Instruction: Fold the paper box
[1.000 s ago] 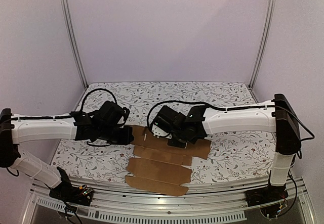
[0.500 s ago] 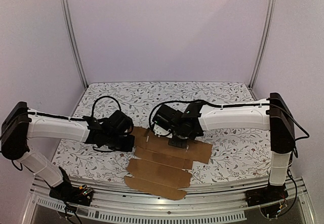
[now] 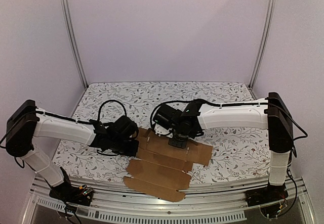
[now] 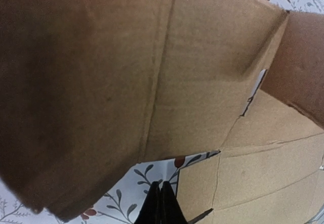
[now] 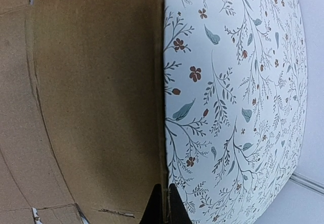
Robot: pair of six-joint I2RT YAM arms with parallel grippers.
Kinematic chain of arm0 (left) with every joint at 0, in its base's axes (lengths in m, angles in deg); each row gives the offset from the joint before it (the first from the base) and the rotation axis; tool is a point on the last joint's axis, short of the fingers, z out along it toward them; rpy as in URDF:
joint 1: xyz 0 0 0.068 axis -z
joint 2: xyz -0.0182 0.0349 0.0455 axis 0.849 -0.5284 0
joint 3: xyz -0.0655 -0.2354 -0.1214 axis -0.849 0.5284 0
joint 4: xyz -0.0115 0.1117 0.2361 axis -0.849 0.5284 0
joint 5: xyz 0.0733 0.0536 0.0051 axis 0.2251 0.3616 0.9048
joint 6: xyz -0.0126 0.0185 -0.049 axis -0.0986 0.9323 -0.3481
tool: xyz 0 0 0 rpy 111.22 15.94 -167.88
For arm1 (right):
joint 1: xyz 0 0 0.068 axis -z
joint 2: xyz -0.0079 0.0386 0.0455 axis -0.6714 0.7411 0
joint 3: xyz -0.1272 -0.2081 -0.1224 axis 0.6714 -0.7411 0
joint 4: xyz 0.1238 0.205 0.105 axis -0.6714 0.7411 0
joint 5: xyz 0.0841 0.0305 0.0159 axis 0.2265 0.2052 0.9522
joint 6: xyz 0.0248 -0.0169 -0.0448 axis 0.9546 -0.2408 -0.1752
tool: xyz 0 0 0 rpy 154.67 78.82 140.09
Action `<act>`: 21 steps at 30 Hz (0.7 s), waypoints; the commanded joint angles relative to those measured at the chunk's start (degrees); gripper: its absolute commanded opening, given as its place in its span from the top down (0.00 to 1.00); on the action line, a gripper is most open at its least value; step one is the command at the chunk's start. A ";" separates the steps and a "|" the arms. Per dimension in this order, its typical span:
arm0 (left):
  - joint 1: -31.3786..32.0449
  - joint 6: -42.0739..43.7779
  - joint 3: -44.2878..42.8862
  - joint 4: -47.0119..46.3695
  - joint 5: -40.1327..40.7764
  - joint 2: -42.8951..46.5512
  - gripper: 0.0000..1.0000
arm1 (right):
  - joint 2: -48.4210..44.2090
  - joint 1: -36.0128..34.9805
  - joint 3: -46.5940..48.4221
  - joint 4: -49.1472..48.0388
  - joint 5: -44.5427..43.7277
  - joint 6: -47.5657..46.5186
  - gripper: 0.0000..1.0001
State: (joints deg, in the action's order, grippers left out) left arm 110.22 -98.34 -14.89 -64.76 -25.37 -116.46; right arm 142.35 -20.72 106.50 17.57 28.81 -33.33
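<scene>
Paper box (image 3: 161,163) is a flat brown die-cut sheet lying on the floral worktop (image 3: 234,155). It sits at centre, toward the near edge, with several creased panels stepped from far to near and slits visible.

Left claw (image 3: 132,146) is at the sheet's far-left edge, with its arm reaching in low from the left. In the left wrist view the claw (image 4: 159,206) has its fingertips pressed together with no gap, and nothing shows between them. The tips sit over a patch of floral cloth just beside a cardboard corner. A large cardboard panel (image 4: 152,82) fills most of that view, close to the lens and blurred. It looks tilted up off the cloth, with shadow beneath its lower edge.

Right claw (image 3: 178,142) sits on the far panel of the sheet, near its middle, pointing down. In the right wrist view the claw (image 5: 164,204) is also narrowed to a closed tip. It is placed right on the straight cardboard edge (image 5: 91,107). Cannot tell if the edge is nipped between the tips or only touched. The cardboard here is tilted up, with crease lines and a slit in view.
</scene>
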 commanded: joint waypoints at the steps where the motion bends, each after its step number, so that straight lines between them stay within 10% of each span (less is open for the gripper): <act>1: 1.64 -0.31 -1.01 -0.98 0.47 -1.63 1.00 | 0.84 0.32 1.49 0.68 0.99 1.69 1.00; 21: 3.65 -2.18 -2.31 -1.56 -2.80 1.11 1.00 | 1.41 0.44 1.41 0.89 0.75 2.89 1.00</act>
State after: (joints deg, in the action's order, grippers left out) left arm 112.23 -99.61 -16.13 -65.22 -26.79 -115.82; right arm 142.35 -20.65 106.50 18.71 28.92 -31.86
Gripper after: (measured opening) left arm 0.002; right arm 0.008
